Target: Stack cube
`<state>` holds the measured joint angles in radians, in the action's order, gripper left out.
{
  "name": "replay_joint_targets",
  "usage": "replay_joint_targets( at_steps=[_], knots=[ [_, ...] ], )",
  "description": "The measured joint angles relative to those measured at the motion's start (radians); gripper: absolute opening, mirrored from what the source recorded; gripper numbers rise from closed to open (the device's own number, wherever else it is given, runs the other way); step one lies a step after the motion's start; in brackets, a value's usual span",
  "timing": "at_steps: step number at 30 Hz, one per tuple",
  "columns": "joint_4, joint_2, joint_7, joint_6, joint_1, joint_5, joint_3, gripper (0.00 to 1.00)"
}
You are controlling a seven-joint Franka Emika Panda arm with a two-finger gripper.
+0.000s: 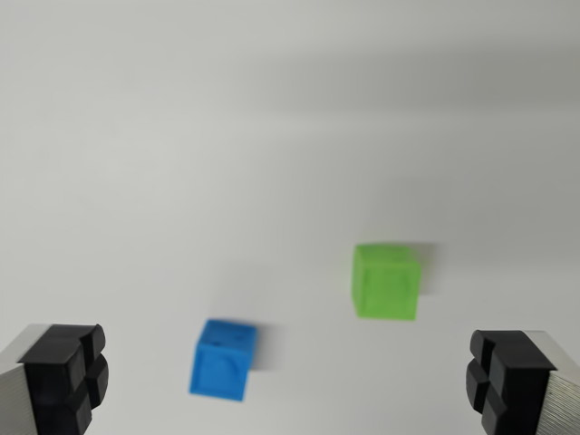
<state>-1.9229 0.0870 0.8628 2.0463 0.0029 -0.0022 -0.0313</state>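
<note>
wrist view, looking down on a plain white tabletop (181,118). the gripper (288,385) was spread wide and held nothing; its two black fingertips (65,376) appeared only at the lower corners of the frame, one at about 8 o'clock and the other at about 4 o'clock, with bare surface between them. two small cubes rested on the tabletop, well apart from each other and from both fingertips. the blue cube (223,359) lay near the bottom of the frame, just toward 9 o'clock from the midpoint of the gripper, and slightly nearer the fingertip on the wrist view's left. its faces were turned a little off square to the line joining the fingertips. the green cube (387,282) lay farther out, toward 1 o'clock from the gripper's midpoint and toward 2 o'clock from the blue cube, its faces more nearly square to the view. being cubes, neither had a long axis to align with. the picture was slightly blurred, so fine surface detail could not be read. judged from this layout, no cube had yet been picked up and stacking had not begun; the blue cube was the closer candidate for a first grasp, calling for a small shift toward 9 o'clock, a slight wrist rotation, and a descent.
</note>
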Motion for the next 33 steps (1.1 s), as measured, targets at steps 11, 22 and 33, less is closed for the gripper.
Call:
replay_joint_targets(
  at_steps=[11,22,33],
  knots=[
    [-0.037,-0.006,-0.004,0.027,-0.003,0.0,-0.003,1.0],
    [-0.1,-0.015,-0.016,0.076,-0.007,0.0,-0.011,1.0],
    [-0.177,-0.024,-0.033,0.139,-0.013,0.0,-0.022,1.0]
  ],
)
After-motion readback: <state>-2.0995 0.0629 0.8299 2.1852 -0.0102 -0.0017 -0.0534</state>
